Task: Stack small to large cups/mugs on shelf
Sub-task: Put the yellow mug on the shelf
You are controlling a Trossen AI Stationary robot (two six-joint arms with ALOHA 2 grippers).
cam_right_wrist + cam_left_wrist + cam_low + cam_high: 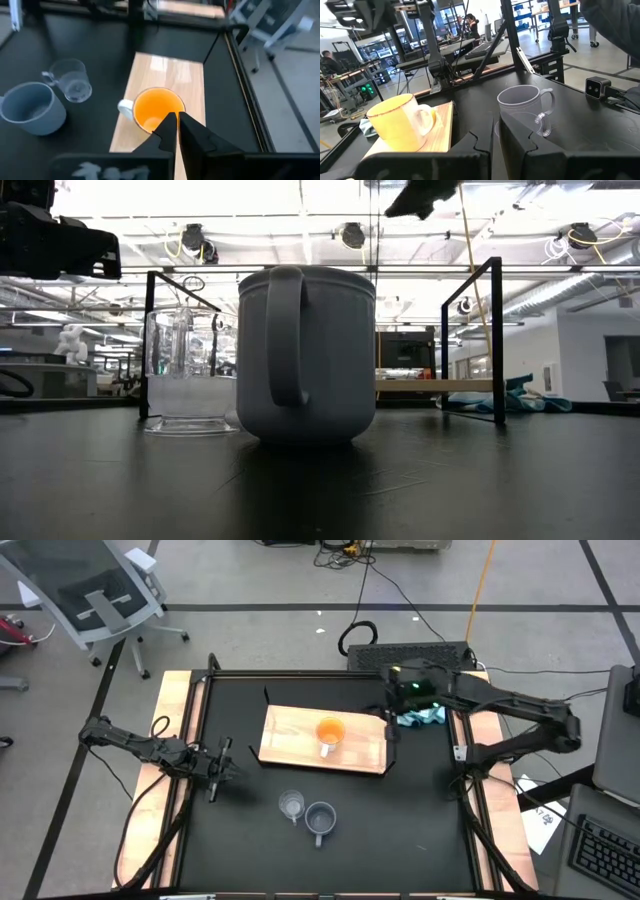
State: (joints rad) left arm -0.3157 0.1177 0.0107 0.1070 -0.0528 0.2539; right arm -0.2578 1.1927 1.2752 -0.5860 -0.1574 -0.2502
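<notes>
No brand, label or writing can be read on anything here. Three cups are in view, one of each kind, and all look empty.

At the left edge of the black bench (pixel 240 850), the left gripper (pixel 218 772) rests low with its jaws clenched on nothing. Right of it, in the front middle of the bench, stands the small clear glass cup with a handle (pixel 291 805), and just beside that the blue-grey ceramic mug with a handle (pixel 320 820); in the low view the two look to be touching, though I cannot tell for sure. Behind them lies the flat rectangular light-wood shelf board (pixel 290 735), carrying the orange mug with a white handle (pixel 330 733) upright near its middle. At the board's right end the right gripper (pixel 391 728) hangs above the bench, jaws clenched and empty. Farther right, a crumpled light-blue cloth (pixel 420 717) lies at the bench edge.
</notes>
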